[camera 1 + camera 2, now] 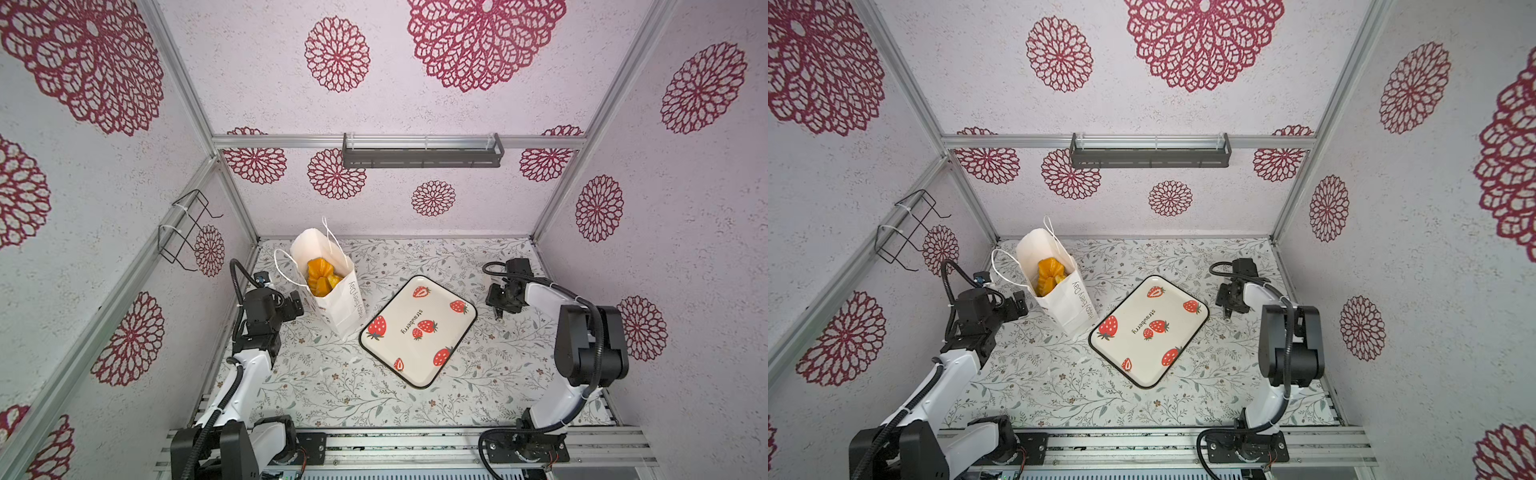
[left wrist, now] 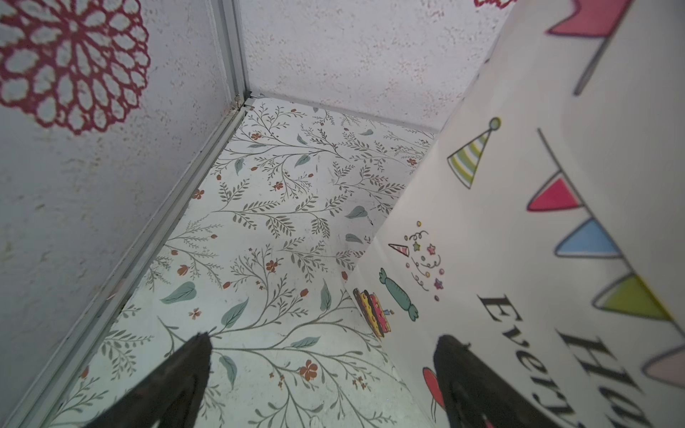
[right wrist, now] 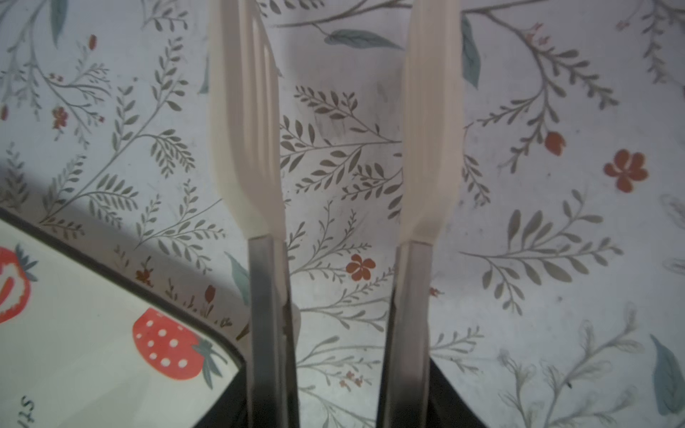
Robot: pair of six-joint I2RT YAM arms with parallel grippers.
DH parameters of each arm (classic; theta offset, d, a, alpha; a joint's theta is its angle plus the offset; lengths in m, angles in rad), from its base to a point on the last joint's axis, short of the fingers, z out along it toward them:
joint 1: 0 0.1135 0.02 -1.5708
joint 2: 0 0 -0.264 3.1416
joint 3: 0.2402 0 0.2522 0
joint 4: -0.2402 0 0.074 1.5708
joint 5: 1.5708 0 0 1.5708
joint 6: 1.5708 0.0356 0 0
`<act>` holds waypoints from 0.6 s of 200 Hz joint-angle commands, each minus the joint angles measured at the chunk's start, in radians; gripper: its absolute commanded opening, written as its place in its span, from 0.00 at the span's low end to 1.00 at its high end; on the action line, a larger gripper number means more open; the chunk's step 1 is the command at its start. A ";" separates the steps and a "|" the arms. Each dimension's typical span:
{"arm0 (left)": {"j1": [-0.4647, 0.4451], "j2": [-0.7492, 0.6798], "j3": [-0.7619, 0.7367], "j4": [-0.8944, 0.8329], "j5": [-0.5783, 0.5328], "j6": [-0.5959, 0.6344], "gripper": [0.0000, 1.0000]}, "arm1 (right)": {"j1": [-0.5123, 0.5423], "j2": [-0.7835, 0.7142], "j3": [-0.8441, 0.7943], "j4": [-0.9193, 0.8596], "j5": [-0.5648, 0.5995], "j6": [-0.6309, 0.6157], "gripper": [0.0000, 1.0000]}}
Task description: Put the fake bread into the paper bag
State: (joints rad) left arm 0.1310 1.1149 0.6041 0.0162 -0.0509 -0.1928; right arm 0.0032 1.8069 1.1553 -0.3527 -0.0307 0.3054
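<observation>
Paper bag (image 1: 340, 307) stands upright near the far-left corner of the table (image 1: 332, 390), mouth open, cord handles splayed outward. In both top views we see the fake bread (image 1: 320, 276) down inside it, several golden pieces piled together; an exact count is not possible from above. The strawberry tray (image 1: 451, 330) lies about mid-table, just beside the bag's base, and carries no bread; we find none loose on the table either. Left gripper (image 2: 324, 339) is held well up by the bag's printed side, jaws spread wide and empty; one finger is right at the paper, but whether it touches we cannot tell. Right gripper (image 1: 500, 305) hangs off the tray's far-right corner, clamped on a pair of white-tipped tongs (image 3: 430, 129) whose arms stand apart with nothing between them. Our reading: the loading step looks finished, or very nearly. The next move calls for drawing both arms away cleanly, the left especially, since a light, tall bag would tip at a nudge.
</observation>
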 commanded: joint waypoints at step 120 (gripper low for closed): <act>0.011 0.023 -0.045 0.119 0.061 0.000 0.97 | -0.003 0.157 0.135 0.001 0.092 -0.062 0.61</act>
State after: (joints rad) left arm 0.1429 1.1397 0.5842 0.0605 -0.0040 -0.1913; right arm 0.0032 1.9671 1.2900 -0.3450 0.0494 0.2535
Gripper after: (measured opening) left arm 0.975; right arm 0.555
